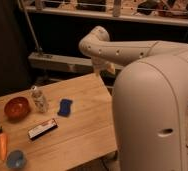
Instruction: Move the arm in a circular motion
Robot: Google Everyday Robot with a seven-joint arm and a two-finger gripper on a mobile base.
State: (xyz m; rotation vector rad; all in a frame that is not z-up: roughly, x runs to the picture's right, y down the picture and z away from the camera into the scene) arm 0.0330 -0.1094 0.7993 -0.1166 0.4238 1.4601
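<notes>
**A:** Where is the arm (132, 50) sitting, as you read it?

**B:** High and to the right. The cream-white tube runs across the upper part of the view from the big rounded housing at right, its long axis nearly level, pointing toward 9 o'clock. It bends at the rounded elbow near the top centre, and from there the short end drops toward 5 o'clock.

**A:** And the gripper (105, 68)?

**B:** It hangs just below that elbow, over the far edge of the tabletop (87, 135) — above it, not touching. You'll want to know about the jaws: I cannot tell whether they are apart or together, and nothing appears to be held.

**A:** So what does the coming sweep turn on?

**B:** On where the tabletop's things lie from the jaws. All of them sit toward 7 and 8 o'clock and lower down: the blue sponge (64, 107), the small bottle (38, 99), the red bowl (16, 107), then the flat bar (42, 128), the carrot (2, 144) and the blue cup (15, 159) farther out at the near left corner. They are well apart from the gripper.

**A:** Your judgement, then?

**B:** If you keep the circle at this height it should pass clear above them — dip on the left-hand side and the bottle, standing tallest, is the likeliest thing to be clipped.
</notes>
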